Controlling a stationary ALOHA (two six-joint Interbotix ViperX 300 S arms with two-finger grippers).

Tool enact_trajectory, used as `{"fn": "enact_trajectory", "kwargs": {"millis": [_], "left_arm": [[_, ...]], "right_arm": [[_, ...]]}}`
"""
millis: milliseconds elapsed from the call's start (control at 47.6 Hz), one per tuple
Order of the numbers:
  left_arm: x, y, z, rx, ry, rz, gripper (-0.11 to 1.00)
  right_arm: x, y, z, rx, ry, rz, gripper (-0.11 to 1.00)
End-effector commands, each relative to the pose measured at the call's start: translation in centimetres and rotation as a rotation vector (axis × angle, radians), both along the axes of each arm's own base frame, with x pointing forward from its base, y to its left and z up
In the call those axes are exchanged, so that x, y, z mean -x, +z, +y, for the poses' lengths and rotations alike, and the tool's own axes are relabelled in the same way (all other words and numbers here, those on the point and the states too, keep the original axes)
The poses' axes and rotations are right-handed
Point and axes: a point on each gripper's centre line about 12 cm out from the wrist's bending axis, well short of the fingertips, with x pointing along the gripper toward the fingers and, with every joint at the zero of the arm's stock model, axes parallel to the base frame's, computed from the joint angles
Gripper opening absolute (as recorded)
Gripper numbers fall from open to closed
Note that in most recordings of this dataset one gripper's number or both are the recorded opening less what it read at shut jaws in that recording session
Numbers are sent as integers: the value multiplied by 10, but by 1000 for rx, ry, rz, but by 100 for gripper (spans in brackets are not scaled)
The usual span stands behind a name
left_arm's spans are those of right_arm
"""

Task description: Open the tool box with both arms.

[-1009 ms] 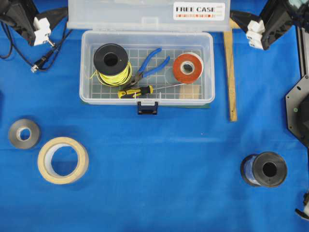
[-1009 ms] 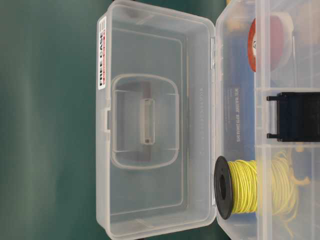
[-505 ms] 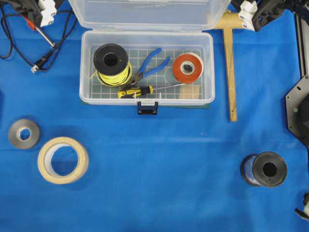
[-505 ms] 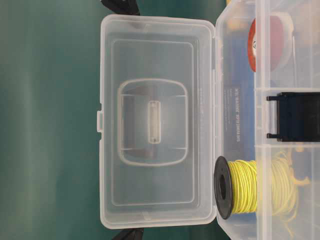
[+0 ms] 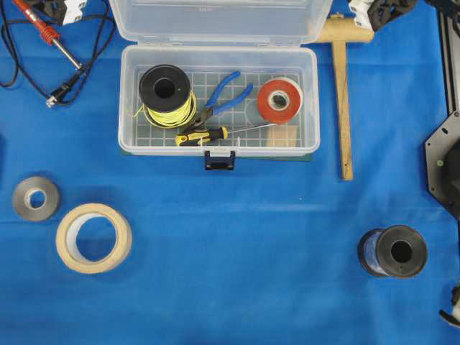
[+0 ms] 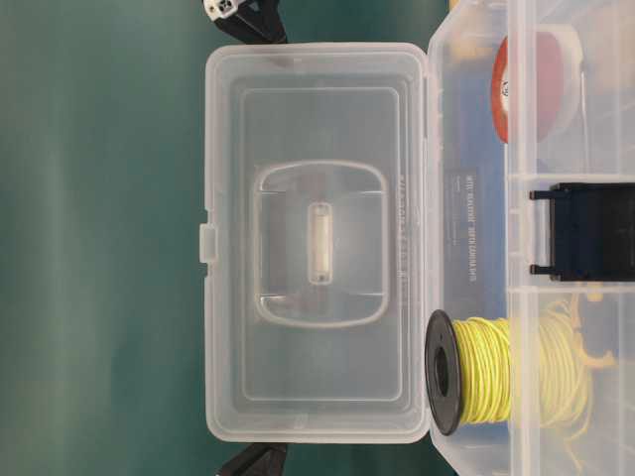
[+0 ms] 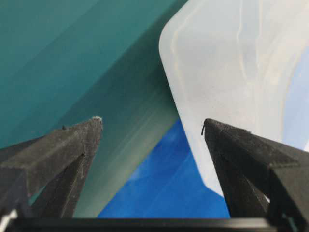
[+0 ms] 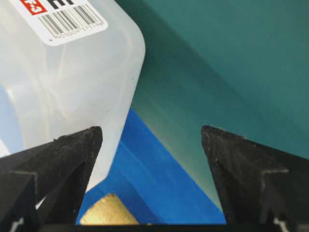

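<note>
The tool box [image 5: 129,100] stands open on the blue cloth. Its clear lid [image 5: 223,21] is swung back at the far edge and its black latch [image 5: 219,159] hangs at the front. Seen from table level, the lid [image 6: 317,243] faces the camera. My left gripper [image 7: 150,123] is open beside the lid's corner [image 7: 231,72], with nothing between its fingers. Only its white fitting [image 5: 70,8] shows from overhead. My right gripper [image 8: 150,129] is open beside the labelled corner [image 8: 72,72], also empty, with its fitting [image 5: 364,8] at the top edge.
In the box lie a yellow wire spool [image 5: 166,93], blue pliers [image 5: 226,93], red tape [image 5: 279,100] and a screwdriver [image 5: 201,136]. Around it are a soldering iron [image 5: 43,29], a wooden mallet [image 5: 343,108], grey tape [image 5: 36,198], masking tape [image 5: 93,238] and a black spool [image 5: 394,251].
The lid has swung further back. Both arms have moved with it toward the far edge, still at the lid's corners, with their jaws still open.
</note>
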Motion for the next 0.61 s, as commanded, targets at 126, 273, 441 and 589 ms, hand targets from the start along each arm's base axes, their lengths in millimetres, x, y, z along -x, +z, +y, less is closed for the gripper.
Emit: {"fn": "enact_trajectory", "kwargs": {"millis": [126, 273, 441, 589], "left_arm": [[-6, 8, 11, -14, 12, -12, 91], [-5, 7, 11, -6, 14, -5, 91], [6, 3, 10, 18, 36, 19, 91], [23, -1, 5, 33, 63, 34, 91]], "right_arm": [[-5, 13, -8, 25, -6, -27, 84], [-4, 12, -7, 23, -8, -25, 84], [6, 10, -9, 7, -34, -6, 84], [23, 6, -6, -9, -69, 10, 84]]}}
